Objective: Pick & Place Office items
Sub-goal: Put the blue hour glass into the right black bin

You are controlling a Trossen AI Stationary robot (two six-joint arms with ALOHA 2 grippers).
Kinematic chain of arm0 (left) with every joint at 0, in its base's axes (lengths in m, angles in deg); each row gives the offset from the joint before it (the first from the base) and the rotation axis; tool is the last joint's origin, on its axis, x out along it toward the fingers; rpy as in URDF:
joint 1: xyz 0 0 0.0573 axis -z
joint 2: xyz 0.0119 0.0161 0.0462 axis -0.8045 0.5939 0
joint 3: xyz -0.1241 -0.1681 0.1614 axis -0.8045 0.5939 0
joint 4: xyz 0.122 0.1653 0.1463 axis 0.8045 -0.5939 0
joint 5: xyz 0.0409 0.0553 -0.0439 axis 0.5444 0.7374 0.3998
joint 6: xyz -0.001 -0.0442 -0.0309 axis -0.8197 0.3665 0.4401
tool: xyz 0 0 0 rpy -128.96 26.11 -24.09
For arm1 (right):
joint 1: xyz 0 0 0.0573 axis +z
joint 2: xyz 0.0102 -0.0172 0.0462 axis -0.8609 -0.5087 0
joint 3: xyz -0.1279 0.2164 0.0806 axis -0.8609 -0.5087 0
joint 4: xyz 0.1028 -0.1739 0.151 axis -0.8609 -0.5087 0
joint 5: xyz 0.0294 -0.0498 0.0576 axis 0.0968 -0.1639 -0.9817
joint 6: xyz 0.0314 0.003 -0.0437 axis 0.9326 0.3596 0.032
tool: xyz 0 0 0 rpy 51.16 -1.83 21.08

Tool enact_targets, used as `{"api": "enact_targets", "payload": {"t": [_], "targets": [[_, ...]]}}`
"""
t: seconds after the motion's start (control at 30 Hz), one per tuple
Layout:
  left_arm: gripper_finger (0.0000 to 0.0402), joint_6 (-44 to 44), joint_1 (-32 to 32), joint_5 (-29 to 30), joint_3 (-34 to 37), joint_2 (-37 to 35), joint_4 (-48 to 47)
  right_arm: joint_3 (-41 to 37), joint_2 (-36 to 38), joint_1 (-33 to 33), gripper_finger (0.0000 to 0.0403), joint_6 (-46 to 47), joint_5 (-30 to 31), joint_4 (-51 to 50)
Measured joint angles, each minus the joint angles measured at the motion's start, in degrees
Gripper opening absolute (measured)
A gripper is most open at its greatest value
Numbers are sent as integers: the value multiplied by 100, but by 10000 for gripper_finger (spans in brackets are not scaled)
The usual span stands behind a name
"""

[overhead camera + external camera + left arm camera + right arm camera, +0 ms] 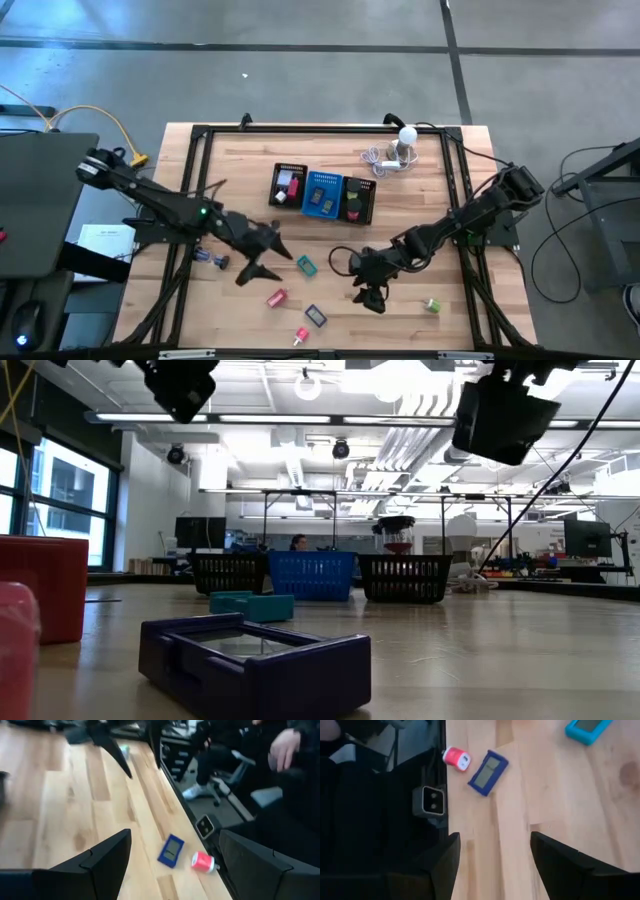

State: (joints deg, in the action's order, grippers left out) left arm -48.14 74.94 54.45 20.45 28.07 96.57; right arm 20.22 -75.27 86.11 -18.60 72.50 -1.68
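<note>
Hands both empty: left hand [262,258] wide open, right hand [368,290] part-open, hovering lower-centre over scattered office items [315,316] for picking.

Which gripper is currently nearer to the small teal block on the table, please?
Left. The left gripper hovers open just beside the teal block, toward the table's left side. The right gripper is farther off, on the block's other side.

A dark blue flat block [315,315] with a pale window lies near a pink-red block [301,336]; farther off, a teal block [306,267]; far right, a green piece [432,304].
</note>
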Motion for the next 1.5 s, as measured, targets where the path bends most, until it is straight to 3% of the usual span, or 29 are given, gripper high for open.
{"api": "enact_targets", "payload": {"t": [0.17,0.37,0.57,0.7,1.0,1.27,1.5], "targets": [[296,62,254,19,0,471,44,0,-1,176,231,-222,714,-61],[296,78,656,499,-2,842,-274,4,-166,355,231,-603,1614,-75],[296,785,1236,836,-2,892,-642,4,-556,371,231,-562,1677,21],[296,1395,1674,1511,-7,859,-1081,4,-871,341,231,-575,1597,184],[295,3290,2025,1705,-173,862,-3591,-4,-1162,73,231,-592,945,383],[295,3381,2045,1663,-786,868,-5221,-4,-1158,54,231,-714,1040,504],[295,3376,2043,1518,-1317,868,-7209,-4,-1156,52,231,-721,1071,510]]}}
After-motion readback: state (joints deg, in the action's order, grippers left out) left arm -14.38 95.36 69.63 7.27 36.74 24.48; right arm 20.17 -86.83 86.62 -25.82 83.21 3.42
